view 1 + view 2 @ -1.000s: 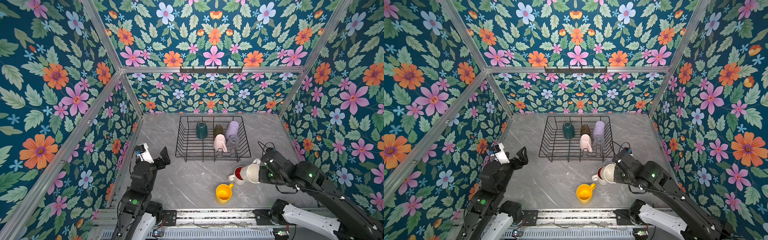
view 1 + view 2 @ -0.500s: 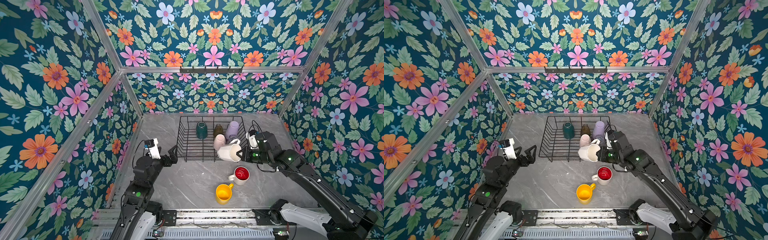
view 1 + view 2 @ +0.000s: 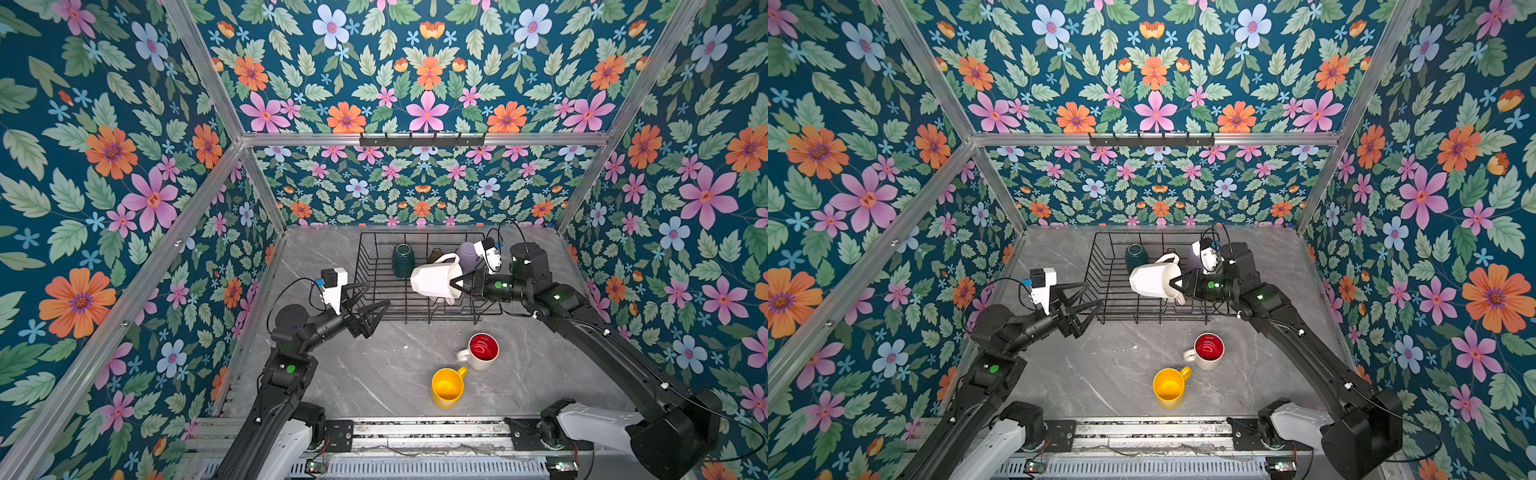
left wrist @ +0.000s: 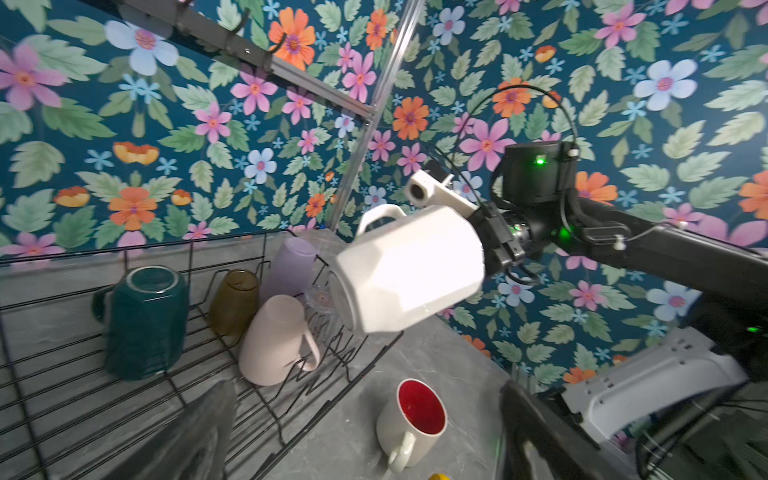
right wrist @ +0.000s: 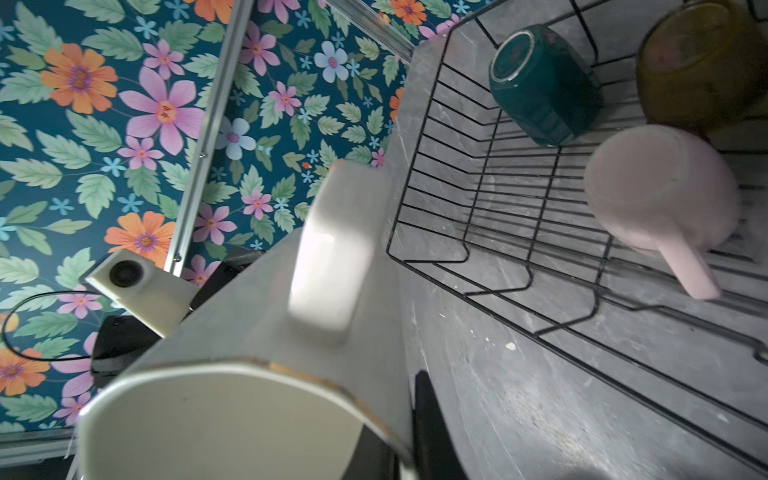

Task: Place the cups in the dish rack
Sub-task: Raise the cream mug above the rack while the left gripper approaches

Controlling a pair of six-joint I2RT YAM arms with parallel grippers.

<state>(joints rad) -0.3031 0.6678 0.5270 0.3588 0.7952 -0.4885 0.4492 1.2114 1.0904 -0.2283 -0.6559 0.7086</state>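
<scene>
One white faceted mug, already in the right gripper a second ago, hangs sideways over the black wire dish rack mid-frame. The right gripper is clamped on its rim, ready for placing; the left gripper gapes empty.

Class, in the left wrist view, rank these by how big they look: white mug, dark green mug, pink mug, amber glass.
1. white mug, though it is raised and likely nearer the camera, which inflates it
2. dark green mug
3. pink mug, nearly level with the green one
4. amber glass
</scene>
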